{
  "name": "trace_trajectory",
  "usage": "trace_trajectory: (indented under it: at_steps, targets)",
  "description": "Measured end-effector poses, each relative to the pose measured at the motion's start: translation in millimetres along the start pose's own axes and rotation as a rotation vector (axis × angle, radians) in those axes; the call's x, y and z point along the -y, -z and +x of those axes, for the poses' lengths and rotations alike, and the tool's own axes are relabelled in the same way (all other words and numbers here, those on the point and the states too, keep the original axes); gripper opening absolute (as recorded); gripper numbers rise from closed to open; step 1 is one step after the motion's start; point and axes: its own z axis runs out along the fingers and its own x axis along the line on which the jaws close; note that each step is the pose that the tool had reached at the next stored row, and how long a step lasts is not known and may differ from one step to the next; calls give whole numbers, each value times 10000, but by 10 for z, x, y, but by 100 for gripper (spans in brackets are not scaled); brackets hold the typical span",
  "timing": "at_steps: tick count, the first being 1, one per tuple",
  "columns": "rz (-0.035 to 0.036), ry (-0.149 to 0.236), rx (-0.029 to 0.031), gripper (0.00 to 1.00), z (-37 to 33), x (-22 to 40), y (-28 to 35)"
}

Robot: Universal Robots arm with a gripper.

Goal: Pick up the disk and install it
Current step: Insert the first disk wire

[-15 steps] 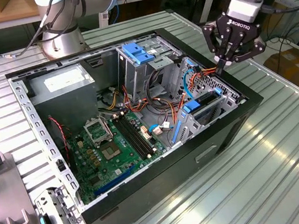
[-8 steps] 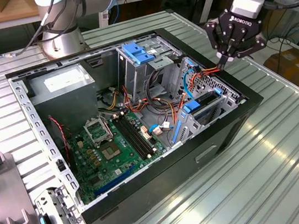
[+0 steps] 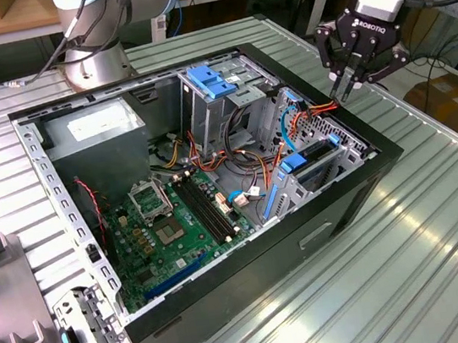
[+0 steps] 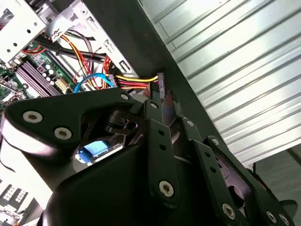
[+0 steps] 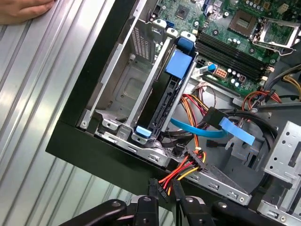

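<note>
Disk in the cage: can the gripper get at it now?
Probably yes: the gripper hovers over the open case near the disk, whose edge is uncovered, though cables lie close.

The arm (image 3: 99,66) is silver-grey with rounded joints, and a black cable (image 3: 66,34) loops beside it. The gripper (image 3: 344,89) is matte black, with angular linked plates, silver screw heads (image 4: 165,188) and white lettering.
</note>
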Motion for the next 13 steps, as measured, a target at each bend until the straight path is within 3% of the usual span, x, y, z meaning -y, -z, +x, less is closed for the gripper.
trace_trajectory:
  at_steps: [3,4,9,13]
  targets:
    - [-1,315,-6,27,-2,14,-1]
    - [-1,486,-9,33,-2,16,-2]
    - [1,2337,-34,33,-2,18,-36]
    - [10,3340,-56,33,-2,19,-72]
